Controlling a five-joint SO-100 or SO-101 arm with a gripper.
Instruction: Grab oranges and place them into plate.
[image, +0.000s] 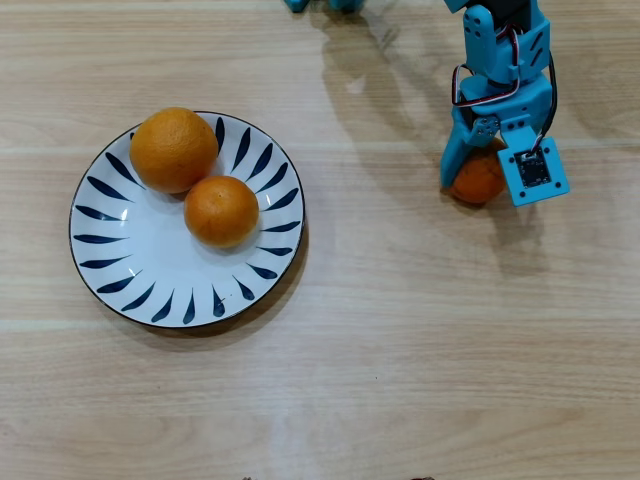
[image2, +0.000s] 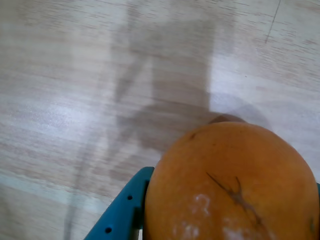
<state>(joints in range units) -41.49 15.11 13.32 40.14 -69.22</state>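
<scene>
Two oranges (image: 174, 149) (image: 221, 211) in plate (image: 150, 290) at left. Far right: gripper (image: 482, 172) pinching 3rd orange (image: 477, 181) on table (image: 400, 330), w/ blue fingers (image2: 120, 215) pressed to skin.

Orange oranges (image: 221, 210), white plate (image: 150, 268) with dark blue leaf strokes, seemingly dark-edged, blue end effector (image: 478, 176)

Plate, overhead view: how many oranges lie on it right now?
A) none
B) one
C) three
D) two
D: two oranges, a larger one and a smaller one, lie touching on the plate; the third orange is off to the right on the table, between the fingers of the tool.
</scene>
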